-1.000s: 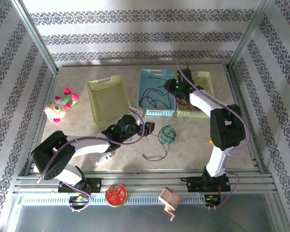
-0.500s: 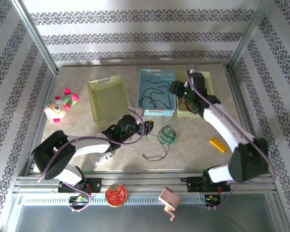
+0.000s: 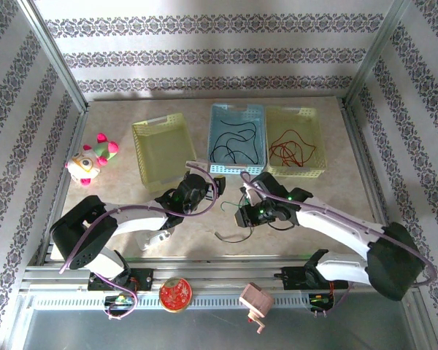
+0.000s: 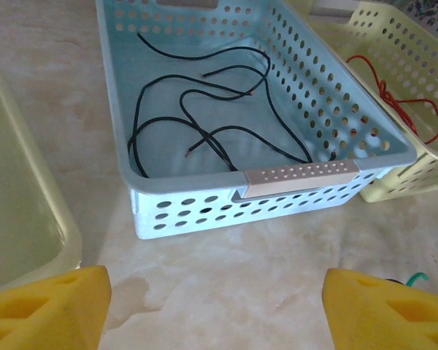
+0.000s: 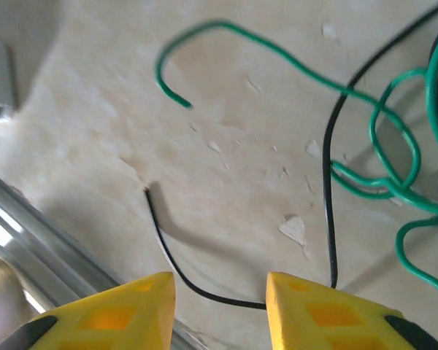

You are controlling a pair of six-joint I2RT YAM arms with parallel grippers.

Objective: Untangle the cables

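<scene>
Green cable (image 5: 379, 138) and a black wire (image 5: 328, 182) lie snarled on the desk (image 4: 226, 270), others sorted by colour into baskets (image 4: 292, 173), so the right pincer (image 5: 217, 284) straddles the black wire, jaws slightly apart, while the left pincer (image 4: 215, 281) hangs open, empty.

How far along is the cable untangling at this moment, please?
Done: black cables lie in the blue basket, red cables in the yellow basket beside it. In hand: the right end effector hovers open over a loose black cable. To do: that cable and the green cable lie crossed on the table.
</scene>
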